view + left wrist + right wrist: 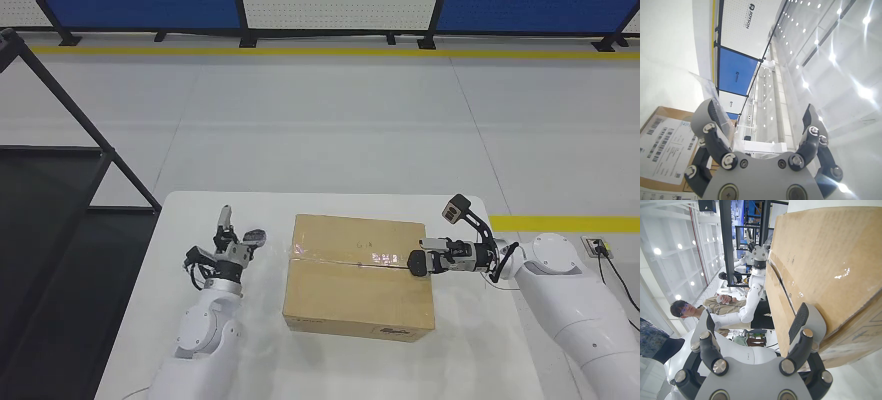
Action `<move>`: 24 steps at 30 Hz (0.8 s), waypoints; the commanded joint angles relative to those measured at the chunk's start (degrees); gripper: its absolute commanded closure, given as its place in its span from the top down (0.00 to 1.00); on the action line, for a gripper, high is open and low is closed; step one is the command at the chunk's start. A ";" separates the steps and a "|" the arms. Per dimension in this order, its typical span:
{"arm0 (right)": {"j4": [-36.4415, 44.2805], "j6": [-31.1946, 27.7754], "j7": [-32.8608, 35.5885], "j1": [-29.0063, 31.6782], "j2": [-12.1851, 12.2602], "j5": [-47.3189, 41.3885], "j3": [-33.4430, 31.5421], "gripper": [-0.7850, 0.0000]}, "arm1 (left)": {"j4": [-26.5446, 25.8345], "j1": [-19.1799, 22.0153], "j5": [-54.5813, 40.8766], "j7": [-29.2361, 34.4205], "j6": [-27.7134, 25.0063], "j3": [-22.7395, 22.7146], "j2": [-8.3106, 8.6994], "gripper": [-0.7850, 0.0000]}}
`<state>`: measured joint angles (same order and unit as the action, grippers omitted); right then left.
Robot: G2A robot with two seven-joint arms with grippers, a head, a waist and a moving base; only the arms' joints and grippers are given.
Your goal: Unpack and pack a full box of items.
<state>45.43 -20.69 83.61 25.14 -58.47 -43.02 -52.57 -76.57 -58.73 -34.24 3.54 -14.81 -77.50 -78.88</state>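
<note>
A brown cardboard box [358,276] stands in the middle of the white table, flaps down, with a dark slit along its centre seam [785,292]. My right gripper [412,263] is open at the box's right end; in the right wrist view [753,313] one finger [800,321] rests against the box top [829,256] beside the seam. My left gripper [238,228] stands left of the box, pointing up and open [761,108]. A strip of clear tape [715,98] clings to one of its fingers. The box's labelled side [668,142] shows beside it.
The white table [200,215] has bare room on both sides of the box and in front of it. A black metal frame [60,150] stands off the table's left side. The left arm [758,262] shows beyond the box's far end.
</note>
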 commanded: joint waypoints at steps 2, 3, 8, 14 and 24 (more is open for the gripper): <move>0.00 0.00 0.00 0.00 0.00 -0.01 0.00 1.00 | -1.39 -1.13 -1.67 1.14 -2.23 -1.48 0.05 1.00; 0.00 0.00 0.00 0.00 0.00 -0.01 0.00 1.00 | -2.00 -1.56 -2.11 1.73 -3.18 -2.06 0.09 1.00; 0.00 0.00 0.00 0.00 0.00 -0.01 0.00 1.00 | -4.83 -4.15 -2.14 3.38 -7.27 -4.58 0.33 1.00; 0.00 0.00 0.00 0.00 0.00 -0.01 0.00 1.00 | -7.35 -6.35 -2.26 4.43 -10.16 -6.65 0.46 1.00; 0.00 0.00 0.00 0.00 0.00 -0.01 0.00 1.00 | -8.33 -5.80 -1.51 3.55 -8.86 -7.98 0.42 1.00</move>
<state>45.43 -20.69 83.61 25.14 -58.47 -43.02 -52.57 -84.84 -64.70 -35.90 7.15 -23.91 -85.38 -78.46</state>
